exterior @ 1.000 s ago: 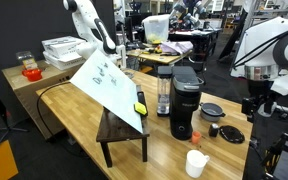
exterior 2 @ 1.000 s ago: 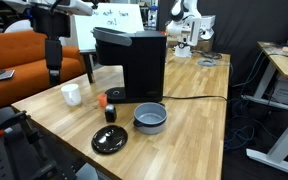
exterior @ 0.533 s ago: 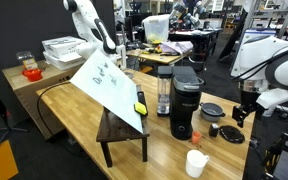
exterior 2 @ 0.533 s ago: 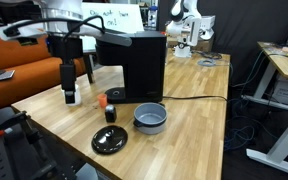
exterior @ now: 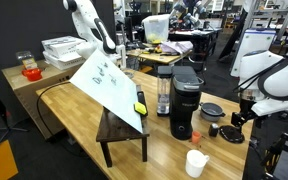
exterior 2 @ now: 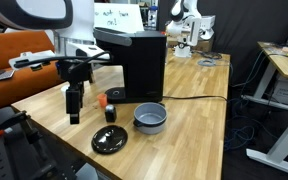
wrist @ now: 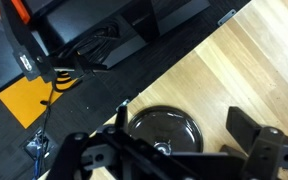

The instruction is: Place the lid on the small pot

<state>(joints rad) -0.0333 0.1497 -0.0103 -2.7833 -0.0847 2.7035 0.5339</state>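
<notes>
The lid [exterior: 231,134] is a flat black disc lying on the wooden table near its edge; it also shows in an exterior view [exterior 2: 109,140] and in the wrist view [wrist: 164,129]. The small pot [exterior: 212,110] is a low dark-grey pot standing open beside the black coffee maker [exterior: 186,100], and it shows in an exterior view [exterior 2: 150,117] too. My gripper [exterior: 241,116] hangs above the table close to the lid, also seen in an exterior view [exterior 2: 74,108]. In the wrist view the gripper [wrist: 169,152] is open and empty, with the lid below between its fingers.
A small dark cup [exterior 2: 110,112] and a small red object [exterior 2: 101,99] stand between lid and coffee maker [exterior 2: 134,62]. A white mug [exterior: 196,162] stands near the table's front. A slanted white board [exterior: 109,85] and the coffee maker's water tank [exterior: 164,92] lie further along.
The arm has come down to just over the lid. Lid and pot have not moved.
</notes>
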